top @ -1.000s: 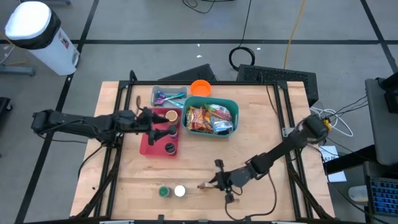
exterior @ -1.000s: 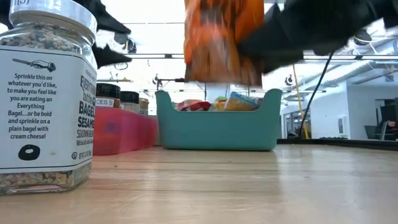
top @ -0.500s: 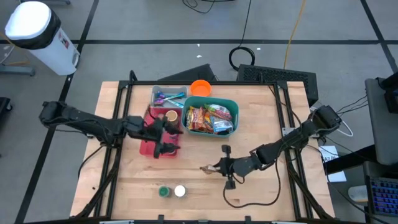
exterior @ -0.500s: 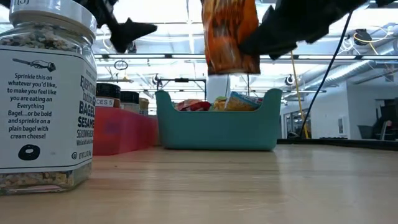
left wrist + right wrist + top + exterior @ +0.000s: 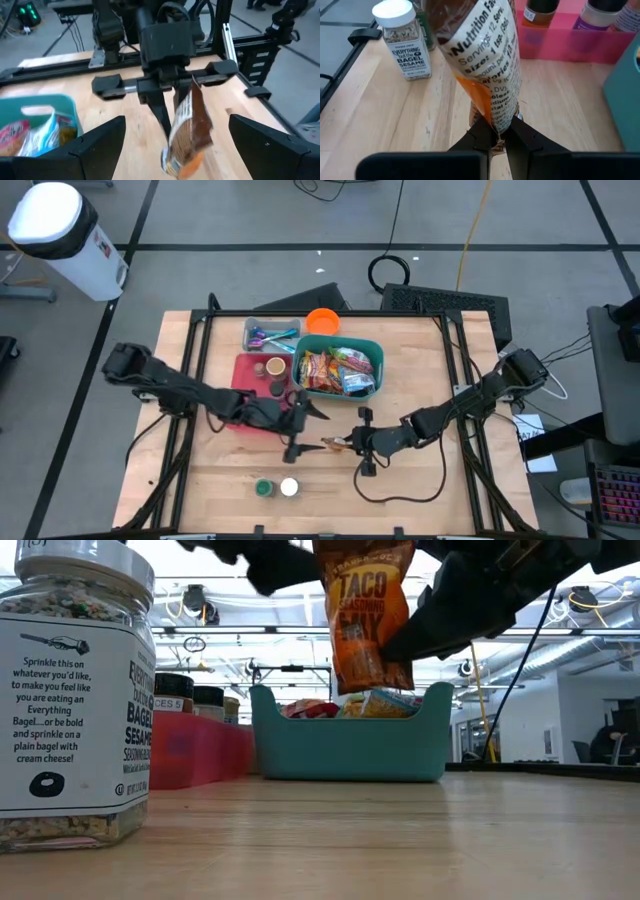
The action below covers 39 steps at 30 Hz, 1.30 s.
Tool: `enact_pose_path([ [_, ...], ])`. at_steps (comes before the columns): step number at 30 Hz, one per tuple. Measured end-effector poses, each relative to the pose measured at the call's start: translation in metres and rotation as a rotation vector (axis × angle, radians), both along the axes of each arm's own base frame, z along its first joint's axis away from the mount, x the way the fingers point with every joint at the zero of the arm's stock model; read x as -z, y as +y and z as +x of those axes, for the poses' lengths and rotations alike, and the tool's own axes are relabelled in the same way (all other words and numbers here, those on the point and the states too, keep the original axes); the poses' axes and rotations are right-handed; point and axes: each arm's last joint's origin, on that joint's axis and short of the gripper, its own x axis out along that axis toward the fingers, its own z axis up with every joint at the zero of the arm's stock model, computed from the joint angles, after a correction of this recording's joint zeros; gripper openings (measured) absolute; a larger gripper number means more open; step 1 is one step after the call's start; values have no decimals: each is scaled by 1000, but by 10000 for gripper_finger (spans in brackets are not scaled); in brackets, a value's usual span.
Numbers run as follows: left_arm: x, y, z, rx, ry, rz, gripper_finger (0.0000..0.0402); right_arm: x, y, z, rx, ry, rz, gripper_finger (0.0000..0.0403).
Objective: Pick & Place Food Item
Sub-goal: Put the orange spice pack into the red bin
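Nearest the front edge, well before the teal bin (image 5: 338, 370), stand two spice jars; the bagel-seasoning jar (image 5: 75, 690) is on the wood, nobody touches it.

Farther in, between jars and bin, the right gripper (image 5: 358, 445) is pinched closed on one end of the taco seasoning packet (image 5: 335, 446). The packet is off the table, approx. upright in low view, w/ its long axis running away from the right fingers toward the left arm.

The left gripper (image 5: 297, 427) stands just beside the packet's free end, on the pink tray (image 5: 243, 370) side of it, fingers spread wide and holding nothing. In its wrist view the packet (image 5: 186, 132) sits between the two open fingers, not touched yet.

I think a hand-over comes next: left arm is nearer the free end. The bin lies beyond both grippers.
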Motion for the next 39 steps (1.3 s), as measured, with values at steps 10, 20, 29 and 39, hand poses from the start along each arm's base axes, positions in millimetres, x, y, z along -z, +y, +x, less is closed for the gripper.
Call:
enact_pose_path([
  [10, 15, -4, 18, 23, 40, 67, 360, -1, 2, 0, -8, -10, 3, 21],
  [20, 15, -4, 19, 57, 49, 16, 191, -2, 2, 0, -9, -17, 6, 21],
  [29, 12, 3, 19, 37, 48, -5, 19, -2, 2, 0, -3, -18, 3, 29],
  [39, -22, -7, -19, -76, 64, 91, 6, -2, 6, -13, -80, 59, -61, 96],
])
